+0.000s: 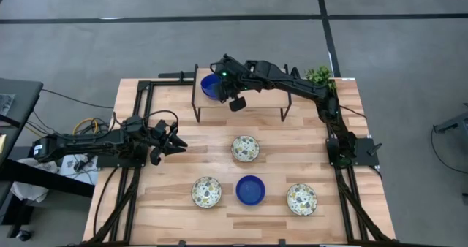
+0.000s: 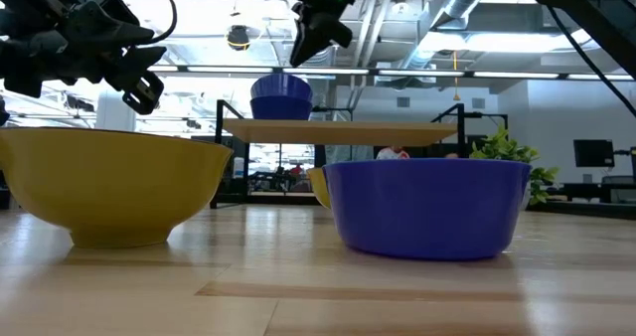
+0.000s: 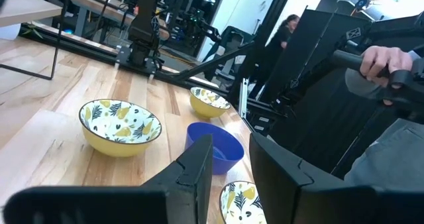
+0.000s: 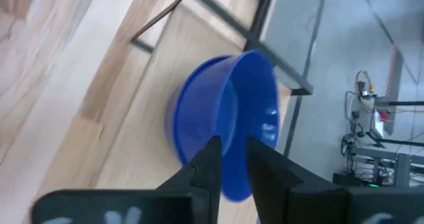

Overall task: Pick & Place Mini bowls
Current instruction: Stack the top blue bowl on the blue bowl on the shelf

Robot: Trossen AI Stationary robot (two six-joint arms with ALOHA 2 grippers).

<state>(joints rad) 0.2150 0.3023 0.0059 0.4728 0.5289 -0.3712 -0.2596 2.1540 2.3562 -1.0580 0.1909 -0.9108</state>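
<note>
Right now your right gripper hangs over the raised wooden shelf at the table's far side, fingers closing on the rim of the stacked blue bowls on the shelf's left end. On the table below, three floral bowls surround one blue bowl. Your left gripper waits at the left edge, fingers slightly apart, empty.
</note>
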